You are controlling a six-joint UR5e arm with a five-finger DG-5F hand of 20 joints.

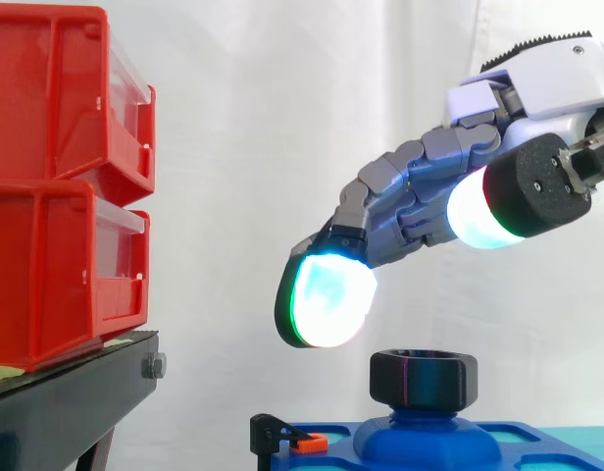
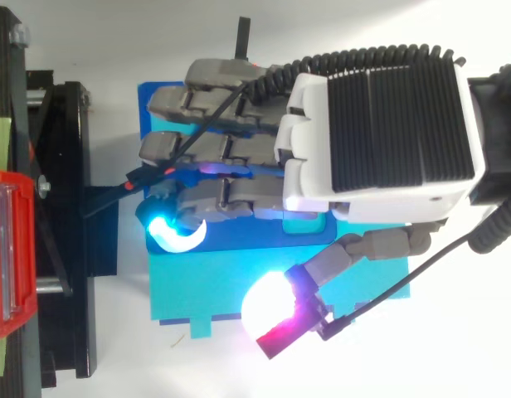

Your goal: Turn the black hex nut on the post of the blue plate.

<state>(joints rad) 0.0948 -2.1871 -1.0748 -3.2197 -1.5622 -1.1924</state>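
Note:
The black hex nut [image 1: 424, 378] sits on the raised post of the blue plate [image 1: 380, 449] at the bottom of the side view. My hand [image 1: 429, 196] hangs above it and reaches left, its fingers relaxed and holding nothing. The lowest fingertip [image 1: 327, 299] glows cyan just above and to the left of the nut, clear of it. The thumb pad [image 1: 478, 211] glows white higher up on the right. In the top view my hand [image 2: 372, 133] lies over the blue plate [image 2: 152, 108] and hides the nut.
Two stacked red bins [image 1: 57, 186] stand on a black stand [image 1: 67, 402] at the left. A black clip with an orange piece [image 1: 282, 437] sits at the plate's left edge. A teal base [image 2: 206, 290] lies under the plate.

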